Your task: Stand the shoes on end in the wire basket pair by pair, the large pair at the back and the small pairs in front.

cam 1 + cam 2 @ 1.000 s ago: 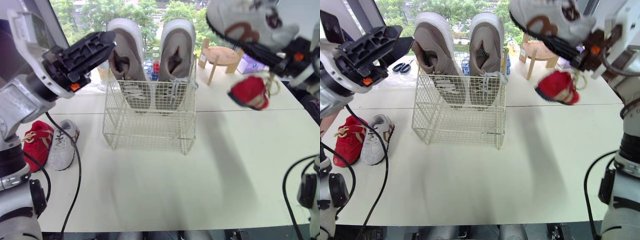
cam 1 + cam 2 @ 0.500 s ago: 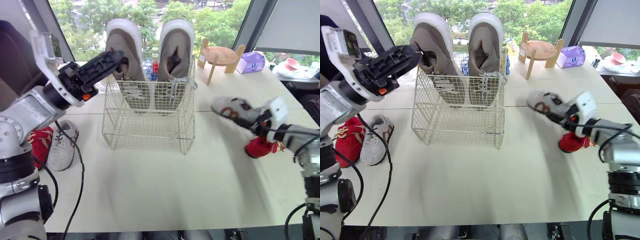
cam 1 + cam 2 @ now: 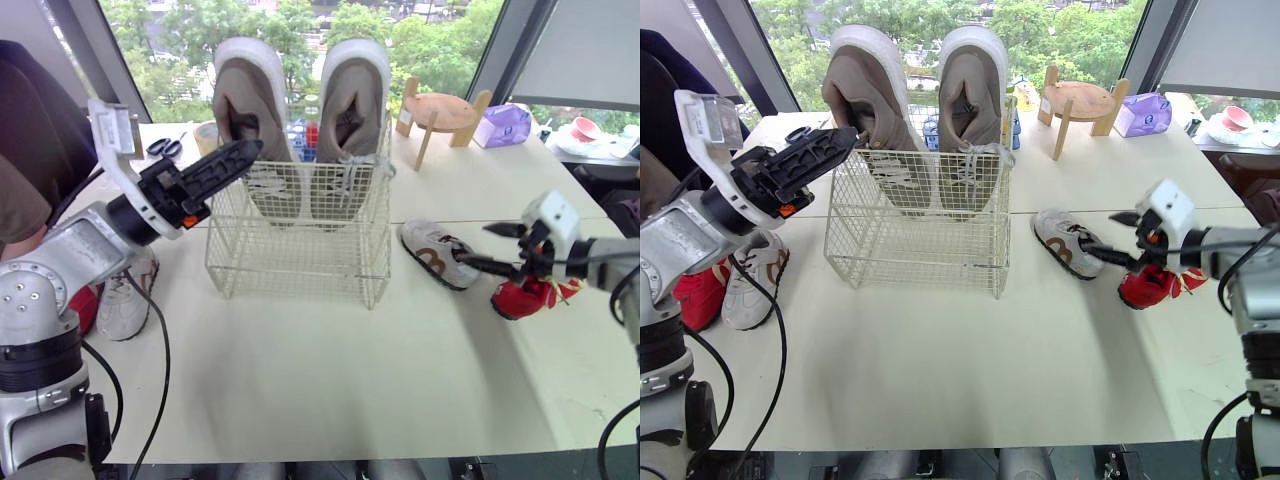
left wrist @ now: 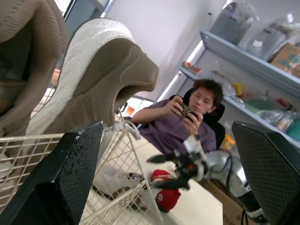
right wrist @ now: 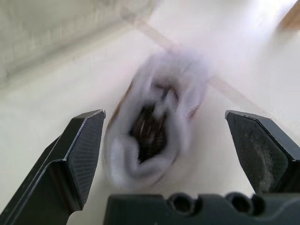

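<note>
Clearly left jaws gape beside wire basket (image 3: 300, 250), right jaws beside white shoe (image 3: 435, 253).

1. White shoe (image 5: 154, 122): motion-blurred in the right wrist view, so laces and markings are unreadable.
2. Red shoe (image 3: 1145, 285): top is hidden behind the right gripper (image 3: 1102, 235) body. Can't tell if it's upright or on its side.
3. Second red shoe (image 3: 690, 300) and second white shoe (image 3: 748, 285), far left: partly behind the left arm (image 3: 685, 235).
4. Big shoes (image 3: 880, 110): lower halves show only through the basket (image 3: 910, 255) mesh. Contact with the basket floor is unclear.
5. Left wrist view: both big shoes are cut by the frame edge.
6. Clutter (image 3: 305, 130) behind the basket: too small to identify.
7. Seated person (image 4: 180, 117): holds something small, can't tell what.
8. Another person (image 3: 25, 160): cut off at the left edge, only clothing and a bare forearm show.
</note>
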Controlling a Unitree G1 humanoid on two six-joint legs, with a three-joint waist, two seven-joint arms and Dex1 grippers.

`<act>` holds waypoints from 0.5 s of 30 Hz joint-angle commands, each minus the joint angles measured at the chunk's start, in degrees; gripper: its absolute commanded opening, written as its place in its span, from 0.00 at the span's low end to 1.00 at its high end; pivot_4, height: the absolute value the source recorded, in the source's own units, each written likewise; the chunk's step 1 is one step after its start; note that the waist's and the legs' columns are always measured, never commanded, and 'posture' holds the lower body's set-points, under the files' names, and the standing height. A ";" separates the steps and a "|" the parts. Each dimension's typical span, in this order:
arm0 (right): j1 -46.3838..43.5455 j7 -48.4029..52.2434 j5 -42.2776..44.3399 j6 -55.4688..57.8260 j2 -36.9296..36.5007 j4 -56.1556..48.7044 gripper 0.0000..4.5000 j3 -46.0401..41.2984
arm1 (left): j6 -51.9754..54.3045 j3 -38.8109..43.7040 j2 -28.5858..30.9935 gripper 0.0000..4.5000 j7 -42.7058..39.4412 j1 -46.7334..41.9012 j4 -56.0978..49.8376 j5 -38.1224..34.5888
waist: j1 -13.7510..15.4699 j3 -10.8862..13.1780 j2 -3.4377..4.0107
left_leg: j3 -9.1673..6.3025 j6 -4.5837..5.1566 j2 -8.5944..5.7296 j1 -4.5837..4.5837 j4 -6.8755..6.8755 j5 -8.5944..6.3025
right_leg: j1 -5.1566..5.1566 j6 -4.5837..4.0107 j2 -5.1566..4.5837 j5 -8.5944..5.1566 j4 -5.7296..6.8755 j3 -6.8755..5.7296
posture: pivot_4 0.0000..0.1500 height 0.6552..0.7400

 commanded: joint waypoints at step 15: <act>-1.69 -5.85 -8.00 6.88 2.95 0.13 0.98 10.83 | -2.66 -0.24 -1.54 1.00 1.47 1.56 -3.83 1.70 | 0.20 -0.01 -0.02 | -0.02 0.00 -0.07 -0.04 0.03 0.00 | 0.01 0.00 -0.01 0.00 -0.04 -0.01 | 1.00 1.00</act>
